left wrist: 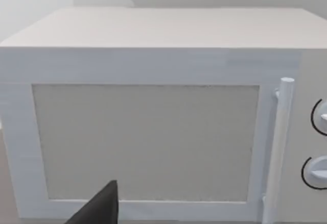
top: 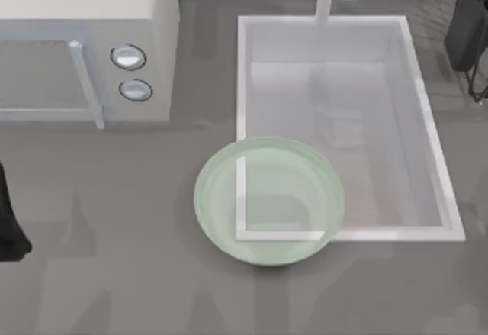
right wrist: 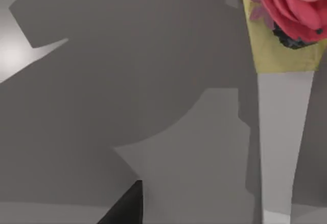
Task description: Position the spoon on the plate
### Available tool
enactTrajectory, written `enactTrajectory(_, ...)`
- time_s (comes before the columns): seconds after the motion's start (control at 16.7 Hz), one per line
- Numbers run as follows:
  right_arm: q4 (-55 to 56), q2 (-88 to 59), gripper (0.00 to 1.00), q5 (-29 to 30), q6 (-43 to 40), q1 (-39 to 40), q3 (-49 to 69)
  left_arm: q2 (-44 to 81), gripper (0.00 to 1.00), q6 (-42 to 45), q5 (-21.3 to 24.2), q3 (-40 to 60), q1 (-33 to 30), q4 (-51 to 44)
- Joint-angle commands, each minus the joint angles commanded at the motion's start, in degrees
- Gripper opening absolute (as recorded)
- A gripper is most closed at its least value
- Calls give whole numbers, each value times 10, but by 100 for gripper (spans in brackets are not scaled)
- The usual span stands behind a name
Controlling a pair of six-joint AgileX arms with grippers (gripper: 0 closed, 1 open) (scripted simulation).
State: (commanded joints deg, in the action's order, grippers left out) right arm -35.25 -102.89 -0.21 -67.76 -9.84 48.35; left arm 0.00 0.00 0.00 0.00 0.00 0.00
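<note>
- Risk, carry: the right arm (top: pixel 468 30) is out of the top view and the plate (top: pixel 268 201) at 6 o'clock of centre. The sink (top: pixel 427 152) lies open beside the plate. A weak hold on a handle this thin would likely drop the spoon into the basin.
- Risk, plate: the plate straddles the sink's 7 o'clock corner, and the rim shows through the green glass. A hard set-down on the overhanging side could rock or shift it.
- Risk, grasp: the ornament end looks heavier than the handle. A pinch far from it may let the spoon swing.
- Spoon (right wrist: pixel 283 147): seen in the right wrist view, with the pale handle running to a red flower ornament (right wrist: pixel 292 7) above grey counter. Its place on the table cannot be fixed.
- Right gripper (right wrist: pixel 127 206): one dark tip shows, well apart from the handle. Wide, narrow or holding: cannot tell.
- Left gripper (left wrist: pixel 99 206): parked at the 9 o'clock edge, facing the microwave (left wrist: pixel 153 132). Its opening cannot be told.
</note>
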Motion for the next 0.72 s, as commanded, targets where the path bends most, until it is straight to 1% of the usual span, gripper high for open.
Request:
enactTrajectory(0.18, 0, 0, 2, 0, 0, 0, 0, 0, 100, 0, 0, 0, 0, 0)
enactTrajectory(0.24, 0, 0, 0, 0, 0, 0, 0, 0, 100, 0, 0, 0, 0, 0)
enactTrajectory(0.66, 0, 0, 0, 0, 0, 0, 0, 0, 100, 0, 0, 0, 0, 0)
enactTrajectory(0.72, -52, 38, 0, -4, 21, 2, 14, 0, 100, 0, 0, 0, 0, 0)
